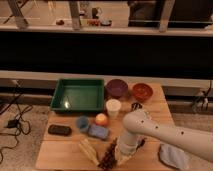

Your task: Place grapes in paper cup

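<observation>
The grapes (108, 156) lie near the front edge of the wooden table (56, 149), a dark cluster running lengthwise toward that edge, with a pale yellow item (89, 149) just beside them on the left. The gripper (120, 158) is down at the tabletop right against the bunch's right side, under the white arm (165, 134) that reaches in from the right. Whether it grasps the fruit I cannot tell. The paper cup (113, 107) stands upright mid-table, well behind the grapes, just in front of the purple bowl (117, 88) and beside the green tray (77, 95). An orange fruit (101, 119), a blue cup (82, 123) and a blue block (98, 131) crowd the stretch left of the cup. A grey cloth (173, 155) sits by the right front corner.
</observation>
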Robot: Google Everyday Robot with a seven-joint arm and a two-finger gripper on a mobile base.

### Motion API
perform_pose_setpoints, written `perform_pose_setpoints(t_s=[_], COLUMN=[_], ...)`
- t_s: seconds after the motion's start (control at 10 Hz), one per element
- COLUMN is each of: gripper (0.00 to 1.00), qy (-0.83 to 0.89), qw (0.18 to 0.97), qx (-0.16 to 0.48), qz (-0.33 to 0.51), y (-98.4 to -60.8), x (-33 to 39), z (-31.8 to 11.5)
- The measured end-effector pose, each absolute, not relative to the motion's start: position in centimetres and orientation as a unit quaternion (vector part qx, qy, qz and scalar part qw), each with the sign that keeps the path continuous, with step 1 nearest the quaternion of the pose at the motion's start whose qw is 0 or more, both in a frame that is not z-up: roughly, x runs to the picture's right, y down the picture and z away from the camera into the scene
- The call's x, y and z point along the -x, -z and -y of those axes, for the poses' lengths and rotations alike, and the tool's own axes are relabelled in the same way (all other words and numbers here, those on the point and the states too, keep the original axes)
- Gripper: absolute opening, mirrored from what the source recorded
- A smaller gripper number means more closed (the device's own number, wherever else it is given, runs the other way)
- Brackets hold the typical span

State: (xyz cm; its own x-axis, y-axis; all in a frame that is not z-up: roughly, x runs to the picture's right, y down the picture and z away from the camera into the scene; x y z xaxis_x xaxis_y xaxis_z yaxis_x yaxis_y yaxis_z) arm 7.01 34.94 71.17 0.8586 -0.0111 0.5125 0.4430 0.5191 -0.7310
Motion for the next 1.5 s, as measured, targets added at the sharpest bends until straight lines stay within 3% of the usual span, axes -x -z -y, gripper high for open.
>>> perform_pose_setpoints(t_s=[1.5], gripper=[0.00], qy=[0.128], qw=[0.855], qx=[0.447], qz=[0.230], y=[-70.2], x=[-6.7], z=[-33.5])
